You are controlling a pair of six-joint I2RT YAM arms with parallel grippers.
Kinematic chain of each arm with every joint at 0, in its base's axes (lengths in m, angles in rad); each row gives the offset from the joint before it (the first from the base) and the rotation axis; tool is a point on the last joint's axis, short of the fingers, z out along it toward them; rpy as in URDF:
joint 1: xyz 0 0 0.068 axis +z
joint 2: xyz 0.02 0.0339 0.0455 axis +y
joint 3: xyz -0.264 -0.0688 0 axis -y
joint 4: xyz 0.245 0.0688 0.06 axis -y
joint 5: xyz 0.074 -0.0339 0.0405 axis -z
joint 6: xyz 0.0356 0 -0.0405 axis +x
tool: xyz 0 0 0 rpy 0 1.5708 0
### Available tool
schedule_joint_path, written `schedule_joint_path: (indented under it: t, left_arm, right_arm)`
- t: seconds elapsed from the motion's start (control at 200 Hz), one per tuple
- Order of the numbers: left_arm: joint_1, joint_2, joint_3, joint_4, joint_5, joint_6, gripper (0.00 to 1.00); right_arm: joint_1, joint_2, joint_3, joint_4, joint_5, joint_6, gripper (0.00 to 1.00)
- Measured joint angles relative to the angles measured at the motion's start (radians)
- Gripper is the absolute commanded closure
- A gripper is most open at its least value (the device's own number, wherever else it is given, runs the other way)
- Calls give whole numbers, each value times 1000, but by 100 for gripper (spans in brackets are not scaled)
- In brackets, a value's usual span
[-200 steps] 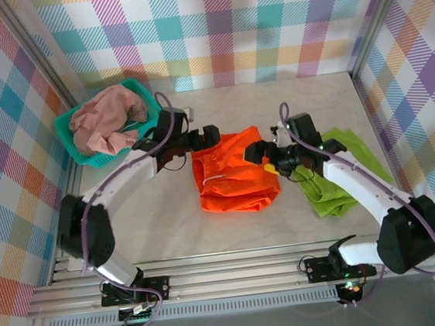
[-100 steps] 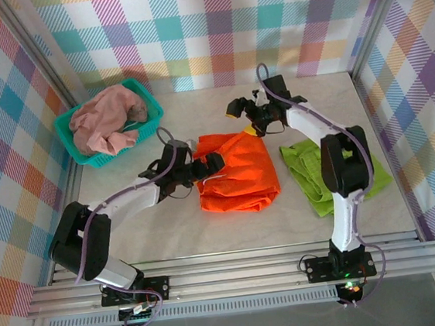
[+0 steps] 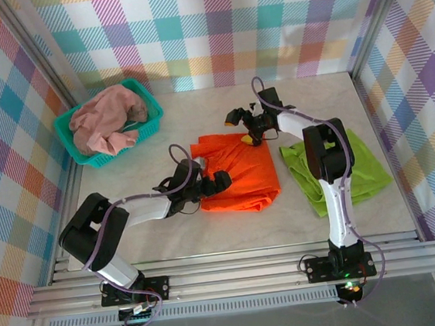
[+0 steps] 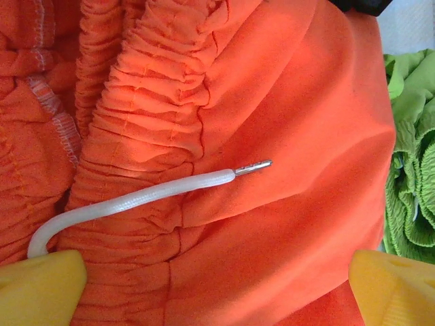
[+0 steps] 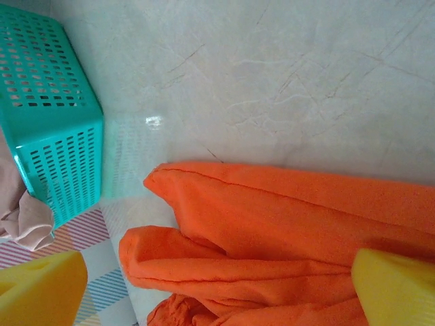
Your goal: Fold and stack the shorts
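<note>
Orange shorts (image 3: 242, 172), gathered waist, white drawstring (image 4: 136, 198) loose, left gripper (image 3: 218, 184) and right gripper (image 3: 239, 128) both spread wide

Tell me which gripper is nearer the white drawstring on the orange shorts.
Left. The left gripper hangs right over the drawstring, open fingers either side; the right gripper is at the orange shorts' far edge.

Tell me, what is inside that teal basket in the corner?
A crumpled pair of dusty pink shorts fills the teal basket, bulging above its rim. The cloth covers the basket's bottom, so anything lying beneath it cannot be seen.
</note>
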Motion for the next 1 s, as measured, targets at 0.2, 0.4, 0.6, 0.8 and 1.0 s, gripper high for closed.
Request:
schedule_joint_path:
  t: [0.2,0.4,0.6,0.8,1.0]
  left_arm:
    - [-5,-23,-5,-13,-25,-6,0]
    - [4,-148,123,-270,-67,32,0]
    - [24,-184,344,-357,-35,71,0]
    - [21,-98,369,-335,34,48,0]
    - [19,52,269,-269,46,5,0]
  right_arm:
    - [-2,-37,-42,31,-12,-28,1]
    - [-4,-306,-215,-7,41,-132,1]
    - [-8,-637,-367,-97,143,-267,1]
    - [-23,-681,-513,-198,222,-367,5]
    - [-37,-634,-554,-270,234,-420,6]
